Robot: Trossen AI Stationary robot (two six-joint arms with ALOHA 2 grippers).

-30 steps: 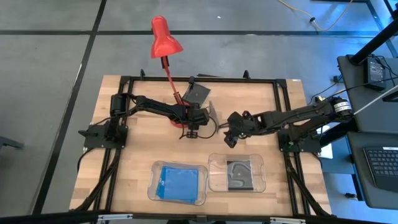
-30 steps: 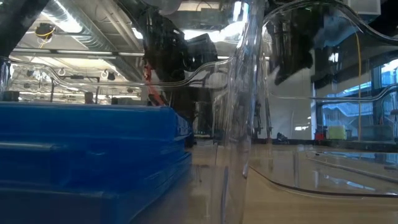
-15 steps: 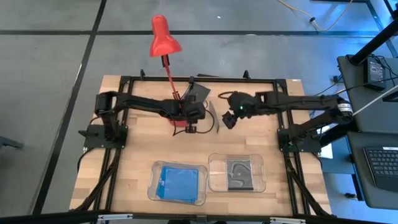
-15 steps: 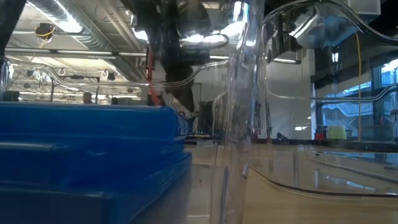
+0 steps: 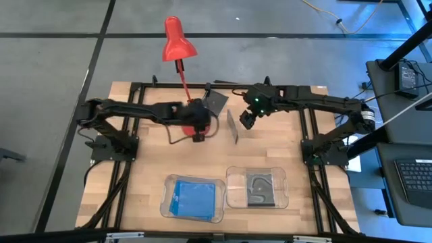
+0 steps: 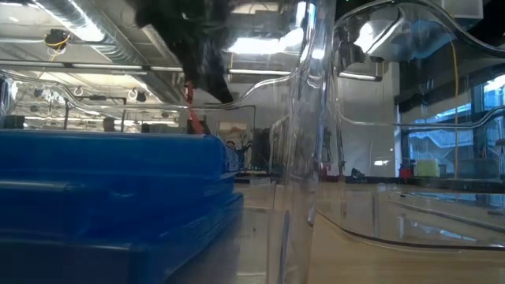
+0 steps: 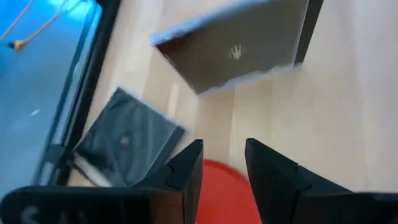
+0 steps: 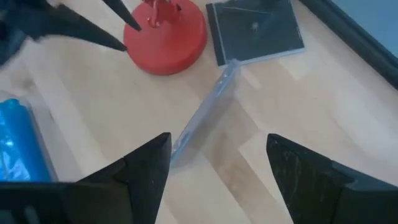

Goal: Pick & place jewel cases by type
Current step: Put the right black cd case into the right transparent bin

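Observation:
A clear grey jewel case [image 5: 233, 127] stands on its edge on the table, tilted; it also shows in the right wrist view [image 8: 204, 117] and in the left wrist view [image 7: 239, 50]. A dark jewel case [image 5: 214, 101] lies flat near the far edge. My left gripper [image 5: 197, 133] hovers over the red lamp base [image 5: 191, 120], its fingers [image 7: 186, 171] a little apart and empty. My right gripper [image 5: 246, 119] is partly open just to the right of the standing case, touching nothing. Blue cases [image 5: 194, 197] lie in the left tray and a dark case [image 5: 258, 187] in the right tray.
The red desk lamp [image 5: 178, 42] rises from its base to the left of the two loose cases. Two clear trays [image 5: 233, 181] stand side by side near the table's near edge. In the low view the blue stack [image 6: 110, 197] and a clear tray wall [image 6: 316, 118] fill the foreground.
My right gripper has gone toward the table's far edge and now stands beside the upright case. My left gripper has risen and is now higher above the lamp base. The case has stayed on its edge at about the same place.

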